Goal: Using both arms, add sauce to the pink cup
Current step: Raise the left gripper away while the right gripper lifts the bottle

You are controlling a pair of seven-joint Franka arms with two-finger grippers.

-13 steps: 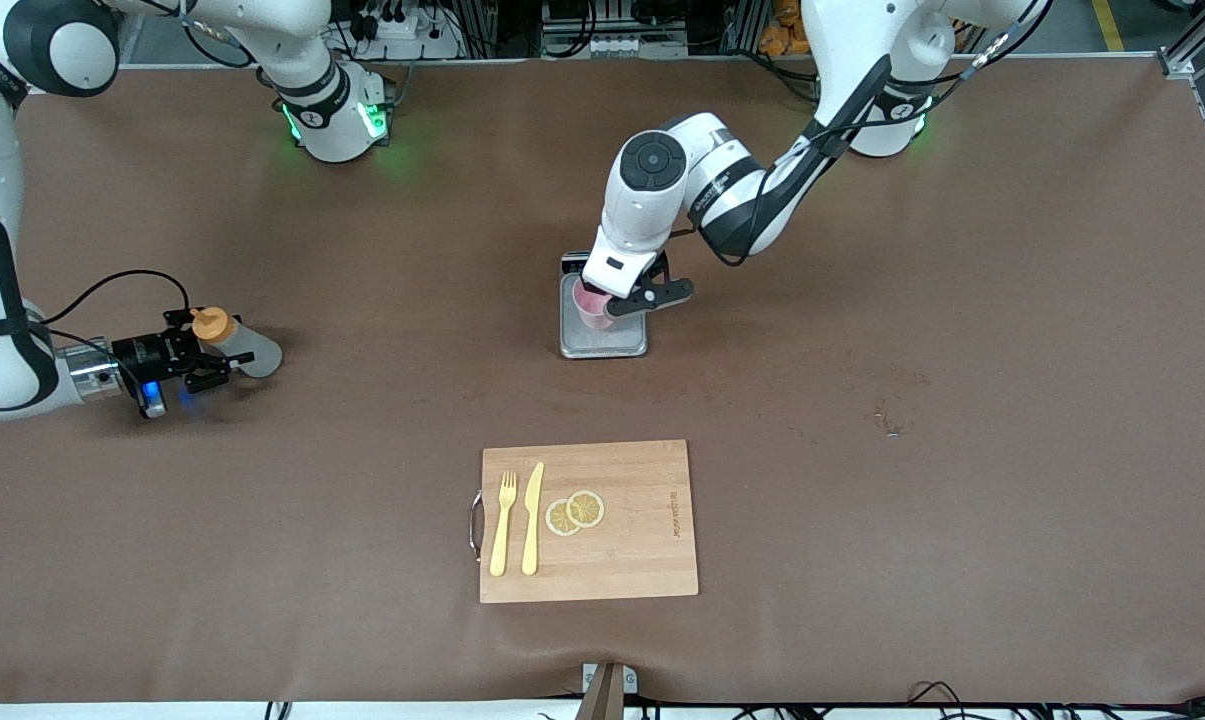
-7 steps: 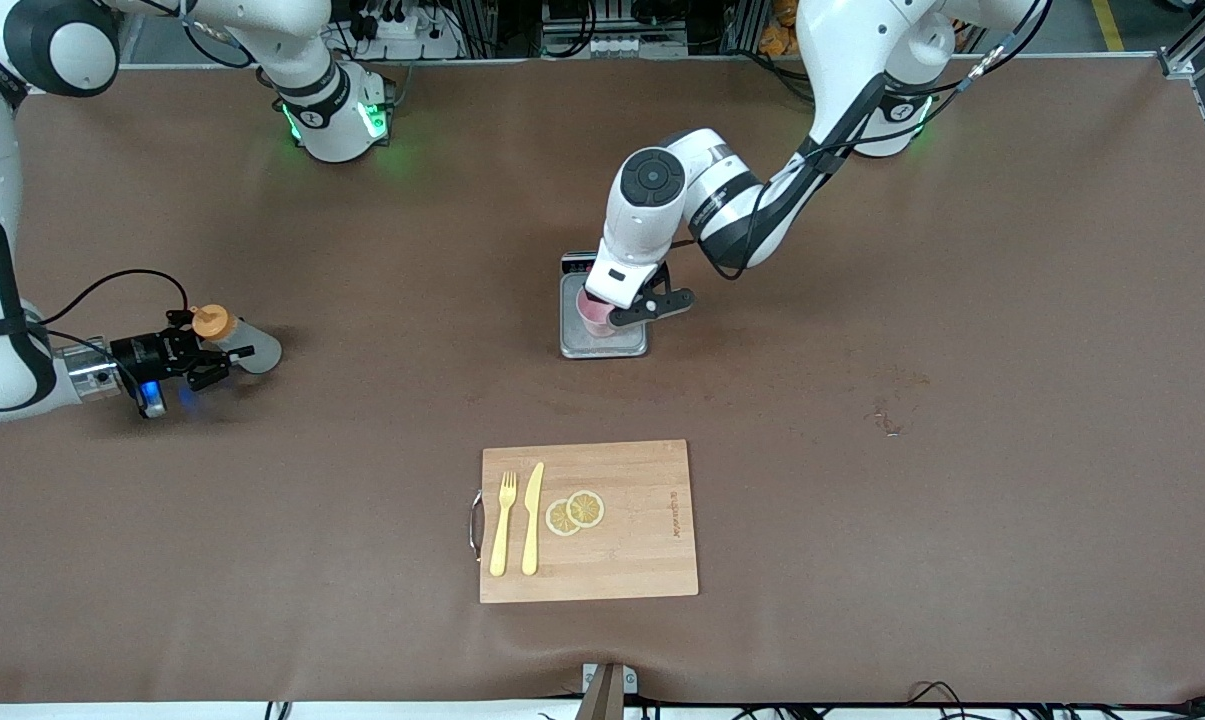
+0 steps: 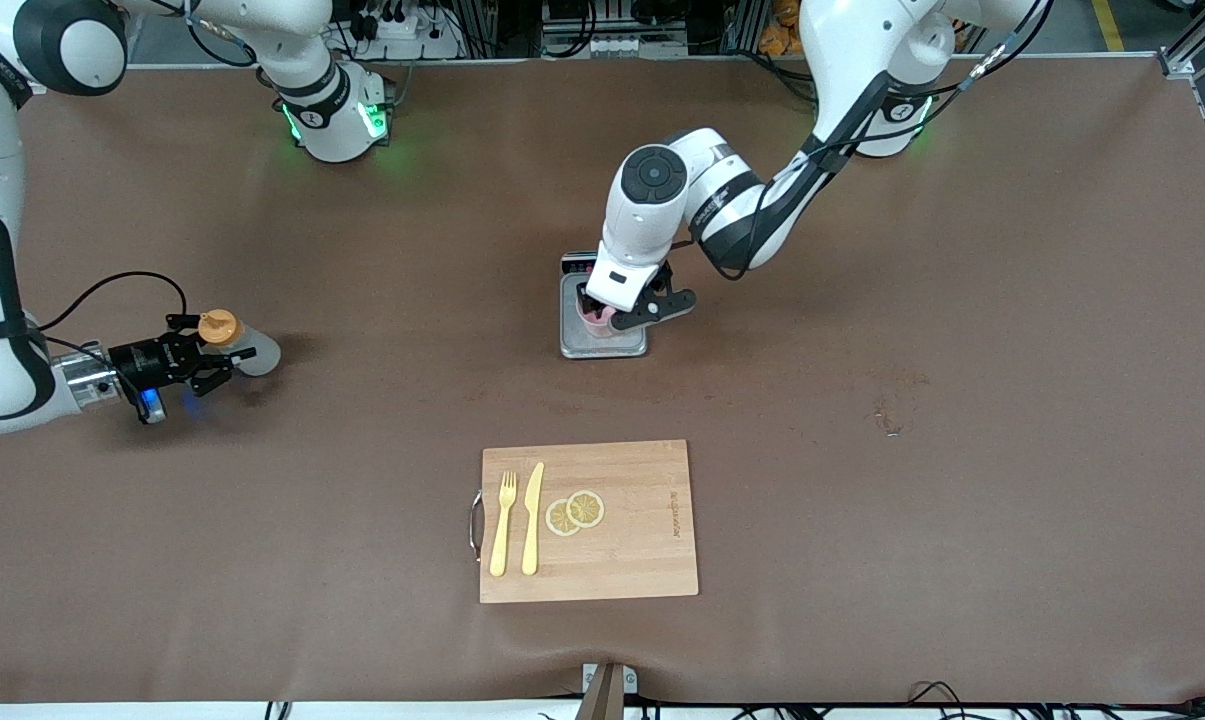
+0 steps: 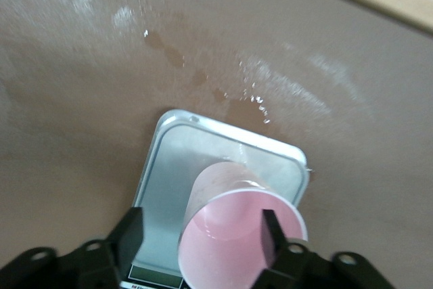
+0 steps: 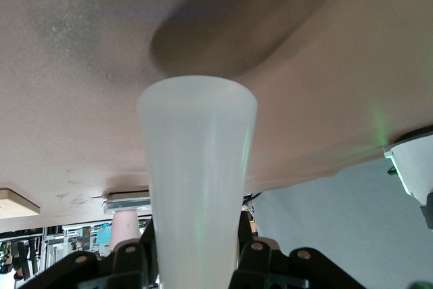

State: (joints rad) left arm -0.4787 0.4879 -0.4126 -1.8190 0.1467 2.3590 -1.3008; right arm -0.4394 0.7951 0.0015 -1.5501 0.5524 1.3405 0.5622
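The pink cup [image 3: 594, 318] stands upright on the grey scale [image 3: 602, 346] in the middle of the table. My left gripper [image 3: 614, 312] hangs low over it, open. In the left wrist view one of the fingers [image 4: 132, 235] stands clear of the pink cup [image 4: 230, 252] and the other shows over its mouth. The sauce bottle [image 3: 250, 352] is held tilted above the table toward the right arm's end, orange cap [image 3: 218, 326] up. My right gripper [image 3: 212, 358] is shut on it just below the cap. The right wrist view shows the whitish sauce bottle [image 5: 196, 167] squeezed between both fingers.
A wooden cutting board [image 3: 642, 560] lies nearer the front camera than the scale. It carries a yellow fork [image 3: 502, 525], a yellow knife [image 3: 532, 518] and two lemon slices [image 3: 574, 512]. A small stain [image 3: 892, 420] marks the brown mat toward the left arm's end.
My left gripper has opened and let go of the pink cup, which stays on the scale. My right gripper's fingers have closed tighter on the sauce bottle, which shifted slightly.
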